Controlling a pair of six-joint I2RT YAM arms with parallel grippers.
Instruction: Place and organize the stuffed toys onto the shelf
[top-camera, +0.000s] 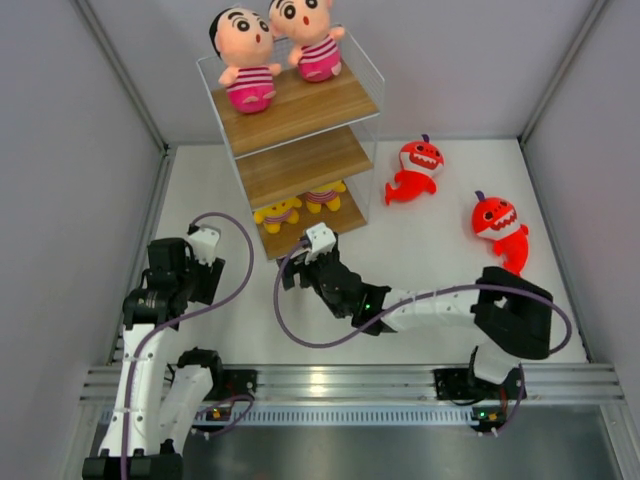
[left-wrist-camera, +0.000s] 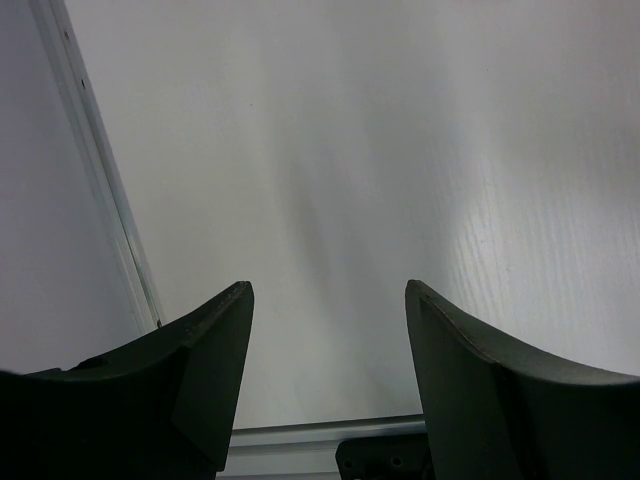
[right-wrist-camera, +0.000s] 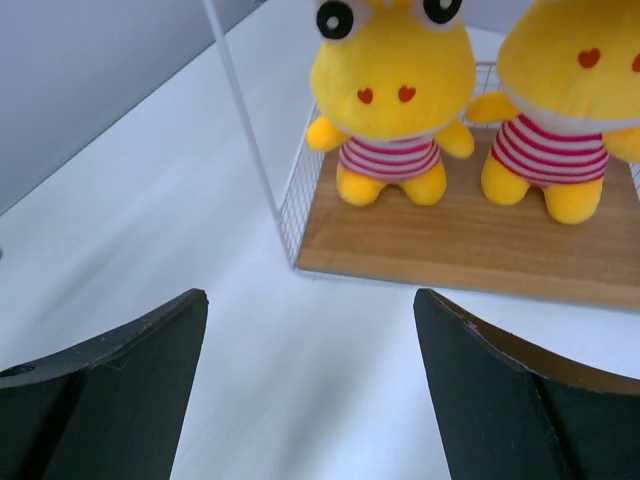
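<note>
Two big-headed black-haired boy dolls (top-camera: 247, 62) in pink striped outfits sit side by side, touching, on the top board of the three-tier shelf (top-camera: 300, 112). The shelf is a rack of light brown wooden boards in a thin white wire frame with clear sides, standing at the far side of the white table (top-camera: 430, 270). On its bottom board two yellow dolls (right-wrist-camera: 392, 100) in pink-and-white striped shirts stand upright next to each other, facing out toward the arms. Two red toothy sharks lie on the table to the right of the shelf: one shark (top-camera: 415, 170) just beside it, the other shark (top-camera: 498, 228) farther right and nearer the arms. The right gripper (right-wrist-camera: 310, 300) is raised in front of the bottom board's corner, its fingers spread wide with nothing between them. The left gripper (left-wrist-camera: 325, 290) hangs over bare table close to the left wall, its fingers likewise wide apart and empty.
</note>
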